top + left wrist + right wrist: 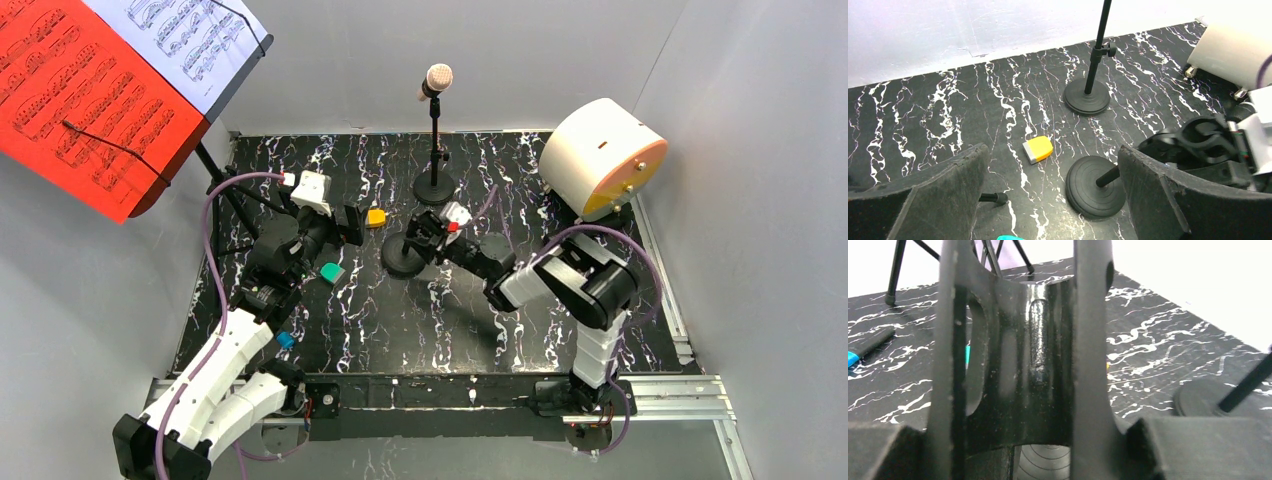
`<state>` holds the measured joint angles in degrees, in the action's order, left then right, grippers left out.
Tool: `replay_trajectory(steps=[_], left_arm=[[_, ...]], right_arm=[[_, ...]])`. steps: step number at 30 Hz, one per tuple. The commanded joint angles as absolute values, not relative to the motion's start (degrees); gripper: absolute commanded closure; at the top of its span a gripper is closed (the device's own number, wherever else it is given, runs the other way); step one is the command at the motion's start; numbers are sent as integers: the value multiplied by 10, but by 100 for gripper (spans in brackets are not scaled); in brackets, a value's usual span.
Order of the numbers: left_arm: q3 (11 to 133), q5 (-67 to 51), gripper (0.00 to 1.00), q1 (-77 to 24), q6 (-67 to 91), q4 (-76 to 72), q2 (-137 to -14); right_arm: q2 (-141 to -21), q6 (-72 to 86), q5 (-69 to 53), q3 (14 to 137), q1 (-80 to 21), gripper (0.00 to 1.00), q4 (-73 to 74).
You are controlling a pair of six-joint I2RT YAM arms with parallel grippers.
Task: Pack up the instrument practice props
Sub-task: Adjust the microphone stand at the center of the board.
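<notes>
- In the middle of the table (430,315), the right gripper (422,232) squeezes the top of the near pole (400,260).
- The left gripper (352,224) hangs wide open beside a yellow block (376,217).

white cylinder with orange face (600,155): back right | orange block (376,217): centre | teal block (332,272): nearer, left

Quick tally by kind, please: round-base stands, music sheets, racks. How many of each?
Round-base stands: 2
Music sheets: 2
Rack: 1
Total: 5
</notes>
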<state>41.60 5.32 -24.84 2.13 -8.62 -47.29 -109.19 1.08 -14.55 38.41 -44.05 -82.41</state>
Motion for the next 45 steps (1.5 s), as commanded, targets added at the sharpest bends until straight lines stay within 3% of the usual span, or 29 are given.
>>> replay_trajectory(steps=[1,13,26,30,35,45], left_arm=[[410,47,2,-243,20,-98,-460],[410,41,2,-243,20,-98,-457],[409,44,2,-243,20,-99,-460],[408,44,2,-243,20,-98,-458],[409,44,2,-243,19,-98,-457],[409,43,2,-243,19,-98,-457]], right_arm=[[-1004,-25,-105,345,-429,99,-863],[-986,-12,-151,354,-419,99,-788],[-1074,-4,-150,421,-419,47,-811],[-1076,-4,-150,417,-419,35,-818],[-1077,-4,-144,402,-419,34,-834],[-1129,11,-130,397,-419,42,-887]])
